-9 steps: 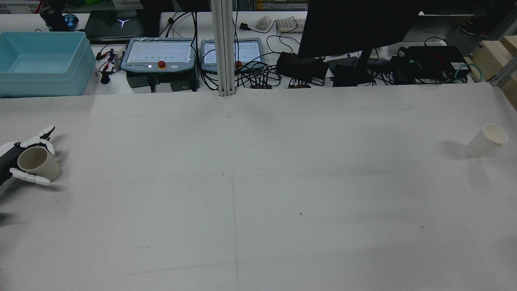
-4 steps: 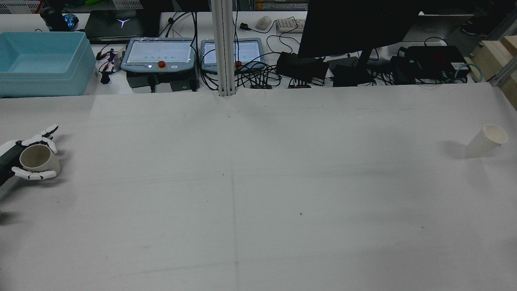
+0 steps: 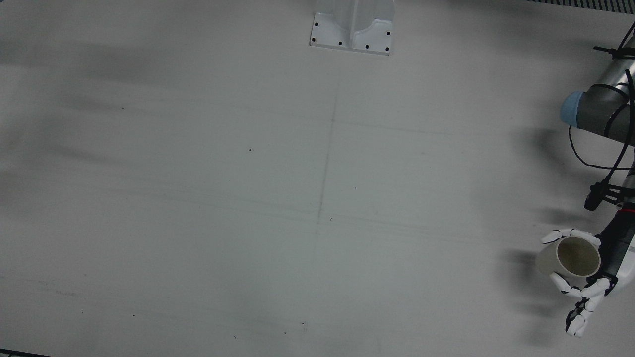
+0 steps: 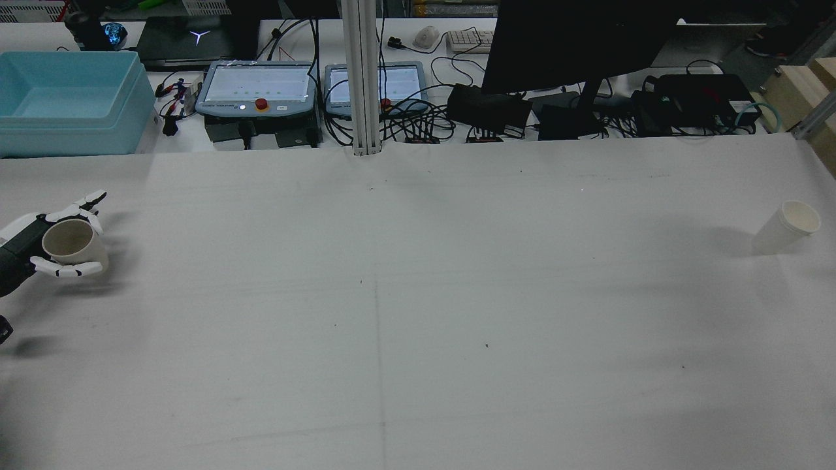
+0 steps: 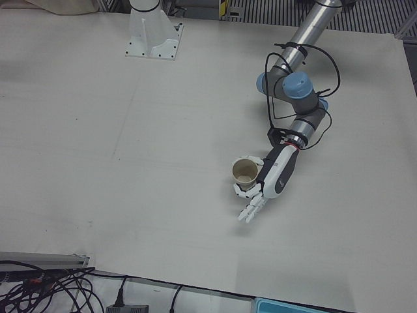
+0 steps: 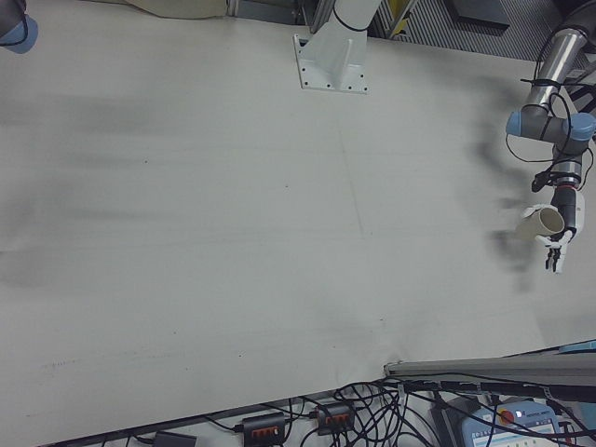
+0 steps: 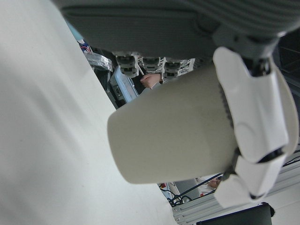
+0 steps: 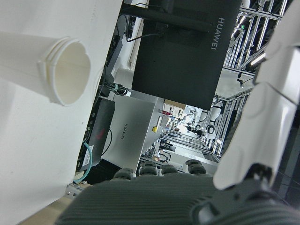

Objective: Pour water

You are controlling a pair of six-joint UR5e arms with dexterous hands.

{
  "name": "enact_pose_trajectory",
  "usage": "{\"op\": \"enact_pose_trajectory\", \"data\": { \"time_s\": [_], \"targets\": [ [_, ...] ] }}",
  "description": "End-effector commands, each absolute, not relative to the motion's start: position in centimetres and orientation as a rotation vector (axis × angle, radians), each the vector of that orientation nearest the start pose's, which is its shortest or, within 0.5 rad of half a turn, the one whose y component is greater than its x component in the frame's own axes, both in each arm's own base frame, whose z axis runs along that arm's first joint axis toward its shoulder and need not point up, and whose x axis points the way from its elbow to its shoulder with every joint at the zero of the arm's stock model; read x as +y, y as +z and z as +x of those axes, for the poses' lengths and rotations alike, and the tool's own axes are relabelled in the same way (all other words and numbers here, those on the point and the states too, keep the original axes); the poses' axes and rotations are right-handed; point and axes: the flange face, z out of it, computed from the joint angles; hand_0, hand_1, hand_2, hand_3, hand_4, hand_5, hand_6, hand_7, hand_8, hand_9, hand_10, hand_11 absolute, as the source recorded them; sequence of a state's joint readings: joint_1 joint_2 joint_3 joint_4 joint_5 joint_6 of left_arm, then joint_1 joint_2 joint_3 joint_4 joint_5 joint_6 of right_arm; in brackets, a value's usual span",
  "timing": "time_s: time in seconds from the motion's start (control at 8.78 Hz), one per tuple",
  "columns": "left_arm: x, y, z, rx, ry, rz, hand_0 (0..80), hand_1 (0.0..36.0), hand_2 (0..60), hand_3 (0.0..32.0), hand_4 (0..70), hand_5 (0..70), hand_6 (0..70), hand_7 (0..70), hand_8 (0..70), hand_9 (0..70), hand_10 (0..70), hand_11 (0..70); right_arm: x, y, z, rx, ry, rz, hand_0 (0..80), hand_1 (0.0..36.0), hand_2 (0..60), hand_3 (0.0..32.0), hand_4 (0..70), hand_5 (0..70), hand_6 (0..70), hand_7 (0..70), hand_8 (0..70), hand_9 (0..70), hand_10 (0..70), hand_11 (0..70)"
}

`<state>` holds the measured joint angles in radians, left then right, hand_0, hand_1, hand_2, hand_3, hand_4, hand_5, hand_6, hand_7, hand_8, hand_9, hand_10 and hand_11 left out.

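Across the white counter (image 4: 418,294), the left hand (image 4: 39,243) wraps its fingers (image 4: 62,269) around a beige cup (image 4: 73,245), while a white cup (image 4: 784,227) stands far right.

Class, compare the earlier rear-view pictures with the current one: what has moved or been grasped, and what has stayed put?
The left hand, its fingers closed around the beige cup, has carried the cup up and slightly rightward in the rear view, away from the robot. The white cup at the table's right edge has not moved.

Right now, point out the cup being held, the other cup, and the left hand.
held cup (image 4: 73,243), rear view, inner wall.
white cup (image 4: 784,228), rear view, side wall.
left hand (image 5: 267,179), left-front view, back of hand.
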<state>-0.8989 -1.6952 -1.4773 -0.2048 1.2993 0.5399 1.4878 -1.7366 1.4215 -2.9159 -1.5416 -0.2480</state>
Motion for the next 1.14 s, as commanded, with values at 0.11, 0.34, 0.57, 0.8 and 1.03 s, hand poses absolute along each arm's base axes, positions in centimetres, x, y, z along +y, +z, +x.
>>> {"op": "enact_pose_trajectory", "data": {
  "time_s": [0.11,0.34,0.57,0.8,1.03],
  "targets": [
    [-53.4,58.9,21.4,2.128,-1.628,0.042,46.6,34.7,60.0,0.0,34.9,47.8,6.1,7.5,2.1,3.8,4.4,8.4,-41.0,94.5,9.4,2.264,-2.526,-0.226,50.2,16.7,3.6,0.0,0.7,3.6,1.7,3.0,3.1,6.5,0.0,1.9],
    [-53.3,58.6,21.5,2.128,-1.633,0.036,46.5,34.7,60.0,0.0,34.7,47.8,6.0,7.4,2.0,3.7,4.3,8.2,-43.0,95.4,7.9,2.308,-2.556,-0.242,50.0,16.4,3.6,0.0,1.0,4.4,2.4,4.1,3.0,6.4,0.0,1.4],
    [-53.4,58.6,21.3,2.133,-1.646,0.041,46.6,34.9,60.0,0.0,34.7,48.4,6.1,7.5,2.1,3.7,4.3,8.3,-44.5,94.7,6.0,2.375,-2.574,-0.261,50.5,17.1,4.1,0.0,1.0,5.8,2.1,3.7,1.2,3.8,0.0,0.0],
    [-53.3,58.8,21.2,2.131,-1.661,0.024,46.4,34.1,60.0,0.0,34.6,47.8,6.0,7.1,2.1,3.6,4.3,8.1,-45.0,94.6,4.9,2.416,-2.602,-0.307,50.3,17.0,2.5,0.0,0.2,4.1,1.1,1.6,0.0,1.7,0.0,0.0],
    [-53.3,59.0,21.2,2.128,-1.665,0.024,46.6,33.2,60.0,0.0,34.3,47.5,5.9,7.1,2.1,3.5,4.3,8.1,-45.8,94.2,4.5,2.452,-2.611,-0.365,50.2,17.2,3.6,0.0,0.1,3.6,0.9,1.3,0.0,2.0,0.0,0.0]
  ]
}}
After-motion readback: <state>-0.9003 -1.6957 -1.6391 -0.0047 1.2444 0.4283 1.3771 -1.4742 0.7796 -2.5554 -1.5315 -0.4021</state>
